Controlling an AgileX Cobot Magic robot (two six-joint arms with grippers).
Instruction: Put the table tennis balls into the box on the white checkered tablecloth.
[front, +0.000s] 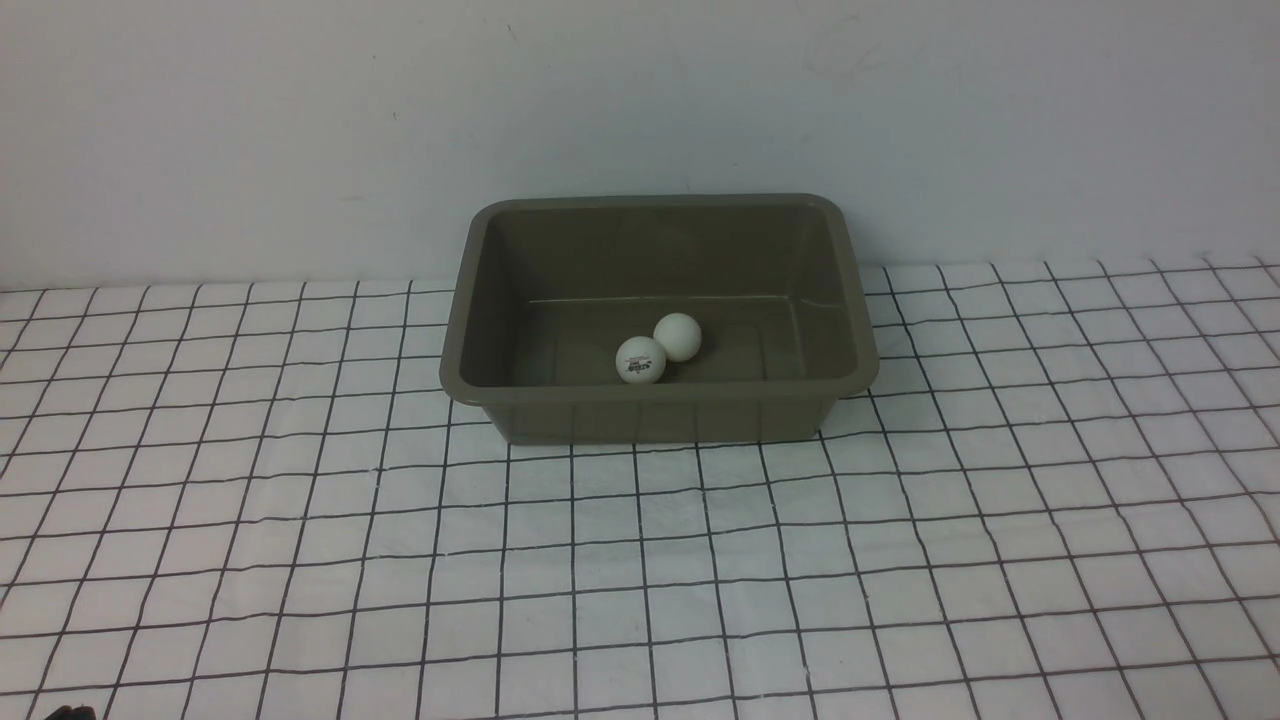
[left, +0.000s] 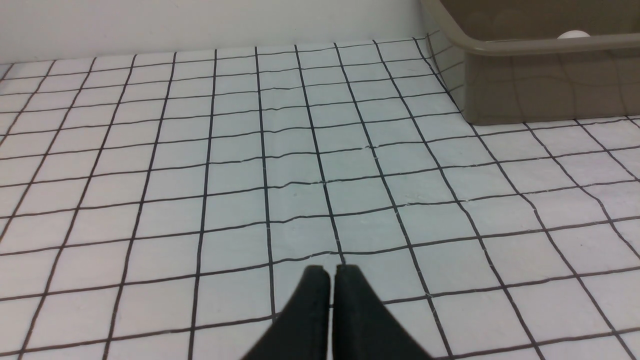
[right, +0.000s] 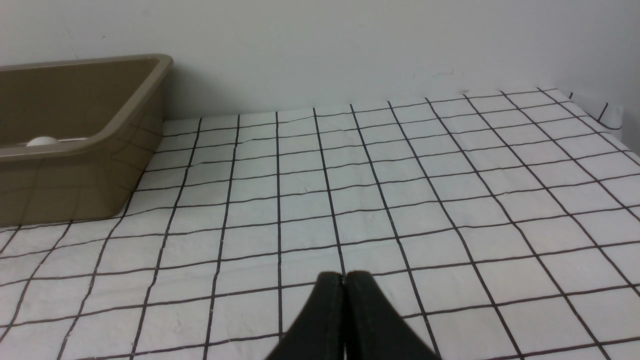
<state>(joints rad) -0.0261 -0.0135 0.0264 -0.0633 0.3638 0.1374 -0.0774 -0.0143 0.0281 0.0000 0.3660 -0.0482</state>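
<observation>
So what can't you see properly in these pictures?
- Logo on one table tennis ball: front view, print too small to read.
- Balls in the wrist views: the box rim hides all but white tops.
- Both arms: outside the front view.
- Box's far outer side: hidden by its walls.

Plain off-white wall (front: 300, 120) seen at far side; faint scuffs noted; scene evenly lit, shadows soft.

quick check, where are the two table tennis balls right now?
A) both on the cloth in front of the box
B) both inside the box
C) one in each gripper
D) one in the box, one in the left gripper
B: both table tennis balls lie on the floor of the box, side by side near its front wall.
</observation>
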